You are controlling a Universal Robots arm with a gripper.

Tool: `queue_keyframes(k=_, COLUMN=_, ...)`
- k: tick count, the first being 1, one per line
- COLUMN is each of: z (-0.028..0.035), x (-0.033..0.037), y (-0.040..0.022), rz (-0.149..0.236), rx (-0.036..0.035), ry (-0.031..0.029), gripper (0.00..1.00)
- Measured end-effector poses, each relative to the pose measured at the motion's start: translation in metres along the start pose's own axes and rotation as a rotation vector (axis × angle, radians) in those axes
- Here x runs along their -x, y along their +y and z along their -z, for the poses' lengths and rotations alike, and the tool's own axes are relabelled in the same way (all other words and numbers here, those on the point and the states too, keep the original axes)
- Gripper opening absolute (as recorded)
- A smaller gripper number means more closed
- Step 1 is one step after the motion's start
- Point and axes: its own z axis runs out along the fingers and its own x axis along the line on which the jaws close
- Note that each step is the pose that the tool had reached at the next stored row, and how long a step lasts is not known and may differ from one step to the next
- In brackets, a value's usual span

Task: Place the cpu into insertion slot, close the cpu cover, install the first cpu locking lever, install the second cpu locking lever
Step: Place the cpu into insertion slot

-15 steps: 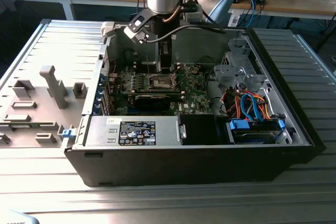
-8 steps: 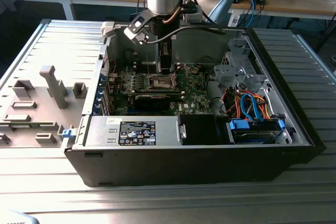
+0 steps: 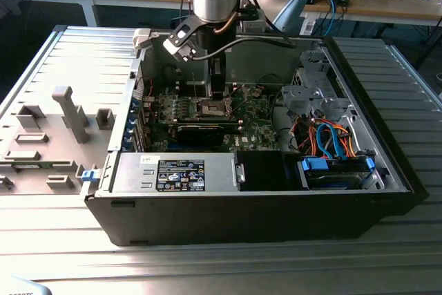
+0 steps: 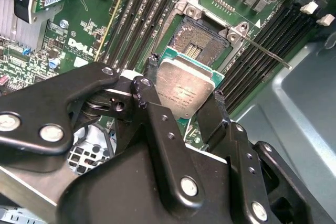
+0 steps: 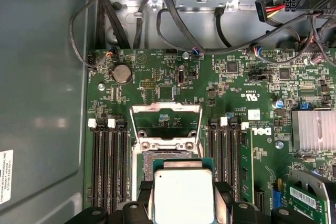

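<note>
In both wrist views my gripper (image 4: 185, 85) (image 5: 184, 195) is shut on the cpu (image 4: 181, 93) (image 5: 184, 198), a flat square chip with a dull silver top, pinched at two opposite edges by the black fingers (image 4: 157, 114). The chip hangs just above the insertion slot (image 4: 202, 38) (image 5: 157, 160), a dark square socket with a silvery rim on the green board. The cpu cover (image 5: 166, 109) stands swung open beyond the socket. A thin metal locking lever (image 4: 268, 56) sticks out beside the socket, unlatched. In the exterior view the gripper (image 3: 217, 93) reaches down into the open computer case over the socket (image 3: 211, 108).
Black memory slots (image 5: 107, 166) flank the socket on both sides. A finned heatsink (image 5: 314, 132) and a long black card (image 3: 200, 132) lie nearby. Cables (image 3: 324, 136), a drive bay (image 3: 335, 170) and the power supply (image 3: 176, 173) fill the case. A grey fixture tray (image 3: 48, 136) lies at the exterior view's left.
</note>
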Motion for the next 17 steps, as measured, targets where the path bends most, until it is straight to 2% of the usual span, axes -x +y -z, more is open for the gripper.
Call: queue_keyframes(k=17, z=-0.0091, x=0.0, y=-0.0007, rz=0.0, rx=0.0, ry=0.0, gripper=0.54)
